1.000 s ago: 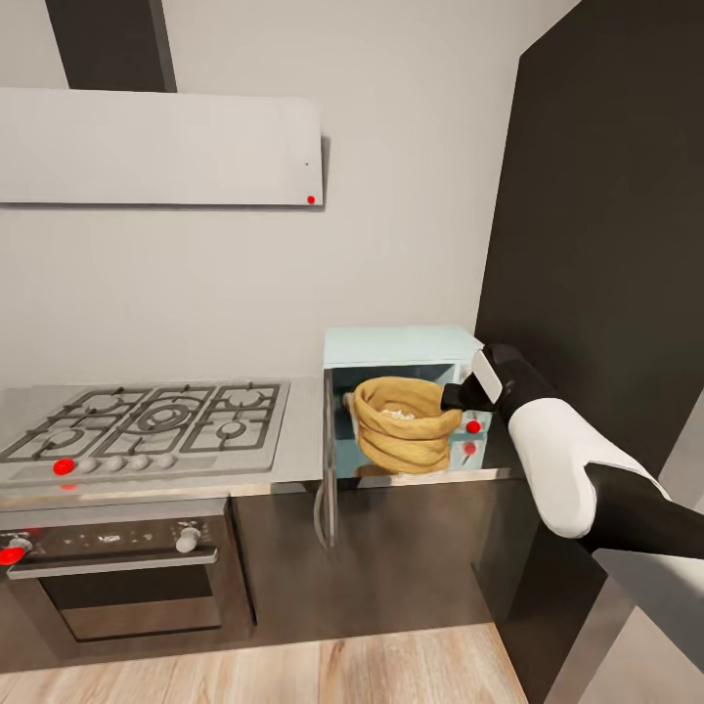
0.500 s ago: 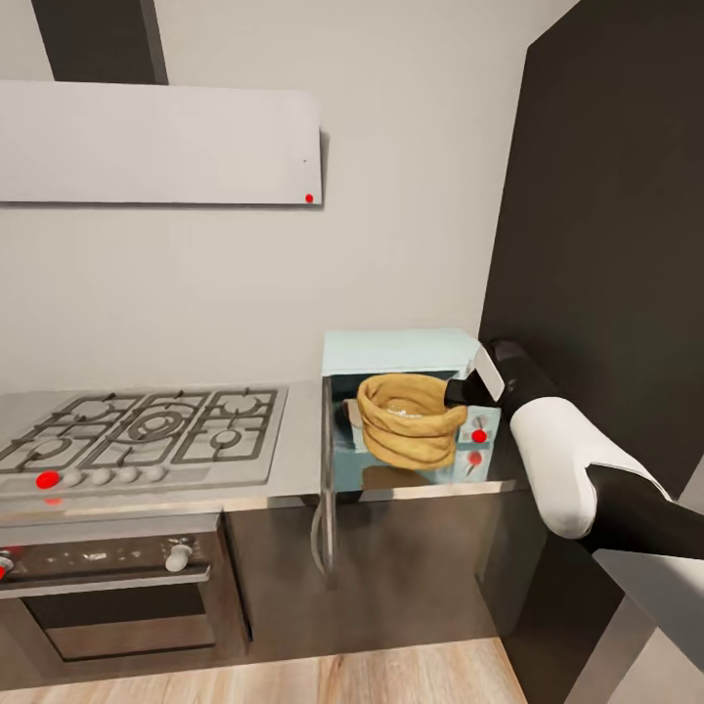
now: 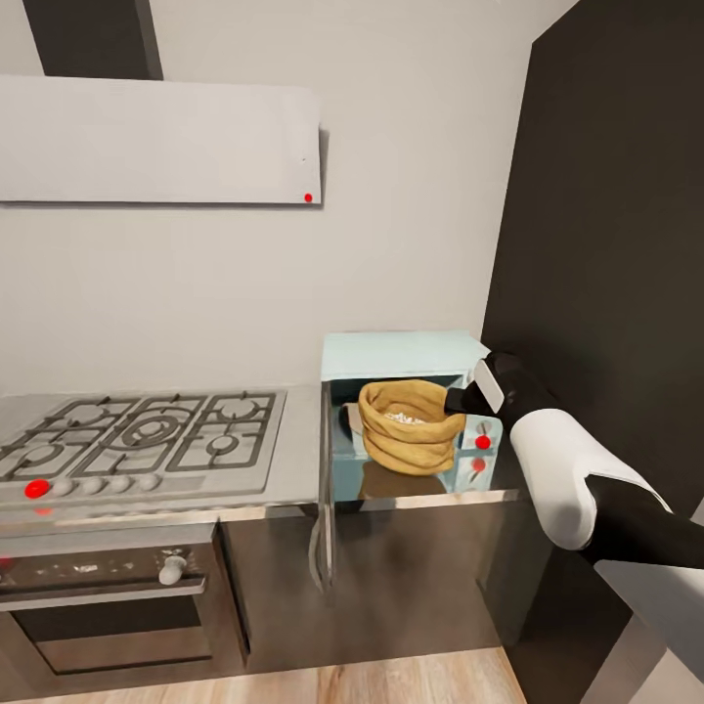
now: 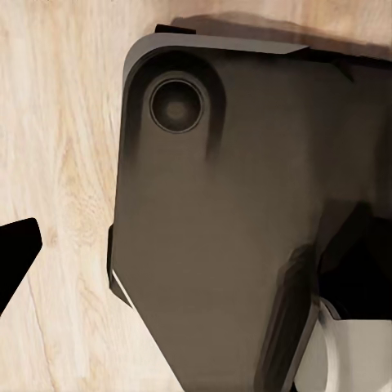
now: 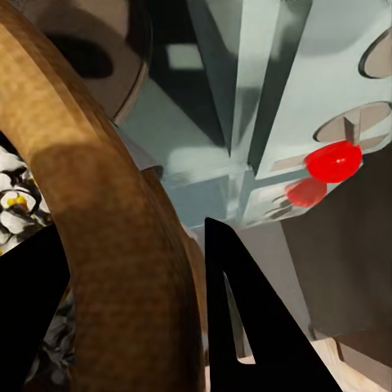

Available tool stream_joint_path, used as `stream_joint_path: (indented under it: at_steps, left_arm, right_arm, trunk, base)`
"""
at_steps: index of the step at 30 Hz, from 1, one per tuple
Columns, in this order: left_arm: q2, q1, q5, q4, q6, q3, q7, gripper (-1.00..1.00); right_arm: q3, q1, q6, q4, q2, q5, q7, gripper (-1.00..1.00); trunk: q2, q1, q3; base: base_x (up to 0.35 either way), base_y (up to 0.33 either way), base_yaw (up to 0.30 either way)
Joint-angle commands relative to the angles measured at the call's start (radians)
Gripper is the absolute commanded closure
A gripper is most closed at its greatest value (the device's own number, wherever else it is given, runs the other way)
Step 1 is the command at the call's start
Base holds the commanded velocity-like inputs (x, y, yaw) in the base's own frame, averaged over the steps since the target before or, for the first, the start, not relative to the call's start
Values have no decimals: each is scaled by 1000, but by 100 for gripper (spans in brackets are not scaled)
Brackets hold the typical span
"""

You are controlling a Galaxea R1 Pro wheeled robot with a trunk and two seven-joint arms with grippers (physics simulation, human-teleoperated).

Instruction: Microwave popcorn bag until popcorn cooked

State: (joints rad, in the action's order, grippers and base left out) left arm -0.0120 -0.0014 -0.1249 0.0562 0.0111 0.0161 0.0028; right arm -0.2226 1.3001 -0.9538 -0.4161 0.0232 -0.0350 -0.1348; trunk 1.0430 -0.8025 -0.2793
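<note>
The right gripper [image 3: 456, 399] is clamped on the rim of the popcorn bag [image 3: 409, 427], at the microwave [image 3: 401, 354] opening, center right.

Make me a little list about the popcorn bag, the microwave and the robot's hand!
popcorn bag: tan, upright, at the microwave's open front
inside bag: white popped bits
microwave: mint-blue, door swung open
right tool: fingers astride the bag's rim
left tool: fingertip over wooden floor
hob: beside the microwave
</note>
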Motion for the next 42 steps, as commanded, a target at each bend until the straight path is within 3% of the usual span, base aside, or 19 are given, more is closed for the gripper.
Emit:
stream_joint_path:
  at_steps: [1, 19, 27, 42]
  left_arm:
    - [0, 0, -9, 1, 1, 1, 0, -100]
    - [1, 0, -8, 1, 1, 1, 0, -100]
    - [1, 0, -8, 1, 1, 0, 0, -100]
    - [0, 0, -9, 1, 1, 1, 0, -100]
  right_arm:
    - [-7, 1, -3, -1, 1, -2, -3, 100]
    - [-7, 1, -2, 1, 8, 1, -5, 100]
    - [-7, 1, 24, 48, 4, -5, -2, 100]
    - [-7, 1, 24, 49, 2, -5, 0, 100]
  trunk:
    - [1, 0, -1]
    - [1, 0, -1]
    - [1, 0, -1]
    - [1, 0, -1]
  base:
    - [1, 0, 0]
    - [151, 0, 0]
    - [175, 0, 0]
    - [64, 0, 0]
